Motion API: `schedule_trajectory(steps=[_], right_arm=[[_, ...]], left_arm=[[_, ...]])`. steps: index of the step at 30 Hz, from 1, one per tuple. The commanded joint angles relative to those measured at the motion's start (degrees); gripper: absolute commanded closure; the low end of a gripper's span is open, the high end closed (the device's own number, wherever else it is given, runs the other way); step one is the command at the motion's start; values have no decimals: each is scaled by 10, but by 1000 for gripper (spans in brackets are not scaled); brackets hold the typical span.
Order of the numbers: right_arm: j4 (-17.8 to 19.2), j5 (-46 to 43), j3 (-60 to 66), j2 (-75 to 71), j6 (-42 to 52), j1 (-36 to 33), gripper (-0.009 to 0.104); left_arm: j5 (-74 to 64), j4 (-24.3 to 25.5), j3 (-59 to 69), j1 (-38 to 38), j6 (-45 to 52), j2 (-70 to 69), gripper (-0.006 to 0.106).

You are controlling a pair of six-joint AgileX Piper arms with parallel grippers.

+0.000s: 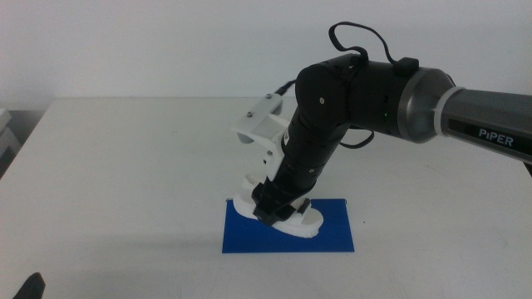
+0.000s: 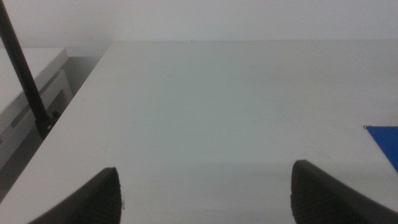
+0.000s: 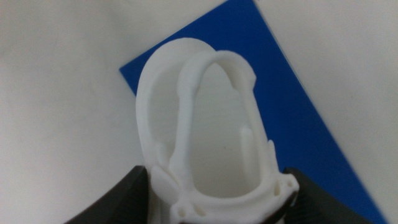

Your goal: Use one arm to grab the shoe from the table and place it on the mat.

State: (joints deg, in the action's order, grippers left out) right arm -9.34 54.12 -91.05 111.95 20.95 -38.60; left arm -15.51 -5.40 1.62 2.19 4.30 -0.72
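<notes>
The white shoe is over the blue mat at the middle front of the table, its sole at or just above the mat, slightly tilted. My right arm comes in from the right and points down; its gripper is shut on the shoe's sides. In the right wrist view the shoe sits between the right gripper's two jaws with the mat beneath it. The straps' colours do not show. My left gripper is open and empty, waiting at the front left.
The mat's corner shows in the left wrist view. A thin black pole and a white cabinet stand just off the table's left edge. A white wall runs behind the table.
</notes>
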Motion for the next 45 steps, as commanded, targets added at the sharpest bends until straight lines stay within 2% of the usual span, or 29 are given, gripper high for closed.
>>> schedule_trajectory(steps=[1,6,11,19,26,33,41,45], right_arm=[[4,-15,-14,-33,-64,1,99],[20,-14,-14,-33,-173,1,99],[32,-12,-14,-33,-235,1,99],[26,-8,-14,-33,-311,1,99],[33,0,-14,-33,-480,1,99],[74,13,-14,-33,-639,1,99],[86,90,-14,-33,-907,1,99],[99,106,-14,-33,-1007,1,99]], left_arm=[[47,-5,5,-2,-2,-7,7],[47,-5,5,-2,-2,-7,7],[47,-5,5,-2,-2,-7,7],[47,-5,5,-2,-2,-7,7],[47,-5,5,-2,-2,-7,7],[47,-5,5,-2,-2,-7,7],[47,-5,5,-2,-2,-7,7],[47,-5,5,-2,-2,-7,7]])
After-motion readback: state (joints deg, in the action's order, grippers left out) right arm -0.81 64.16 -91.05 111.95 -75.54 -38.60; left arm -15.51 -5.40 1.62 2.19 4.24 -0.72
